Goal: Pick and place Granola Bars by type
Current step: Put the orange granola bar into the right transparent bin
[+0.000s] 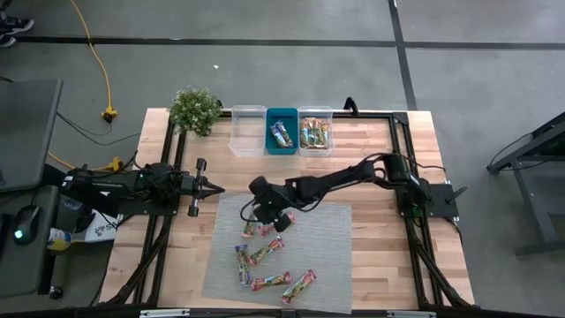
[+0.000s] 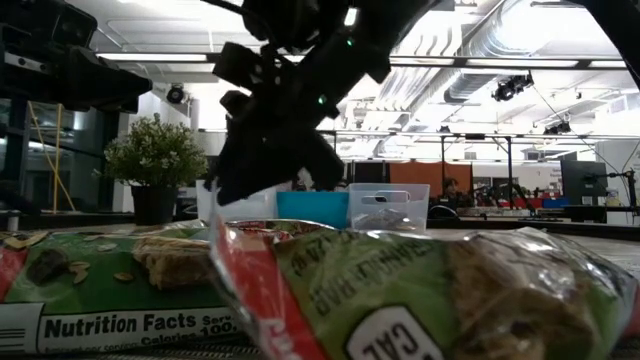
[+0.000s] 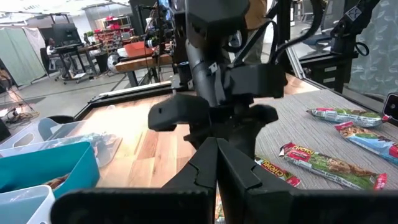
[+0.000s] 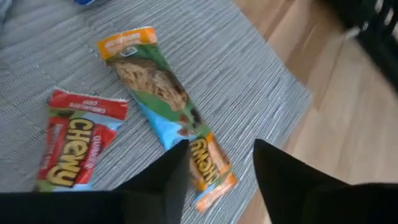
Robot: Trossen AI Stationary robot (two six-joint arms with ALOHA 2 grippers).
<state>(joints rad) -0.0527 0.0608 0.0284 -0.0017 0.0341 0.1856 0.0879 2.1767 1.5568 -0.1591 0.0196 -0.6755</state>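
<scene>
Granola Bars (image 1: 265, 254), slim shiny wrapped: several already in teal plastic bin (image 1: 282, 118) and right clear bin (image 1: 316, 117); about seven left on grey woven mat (image 1: 327, 243). Right gripper (image 1: 262, 220) over mat's near-bin corner, fingers apart, empty. Left gripper (image 1: 218, 190) together, idle beside mat.

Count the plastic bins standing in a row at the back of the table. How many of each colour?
Clear plastic bins: 2
Teal plastic bin: 1
Total: 3
</scene>
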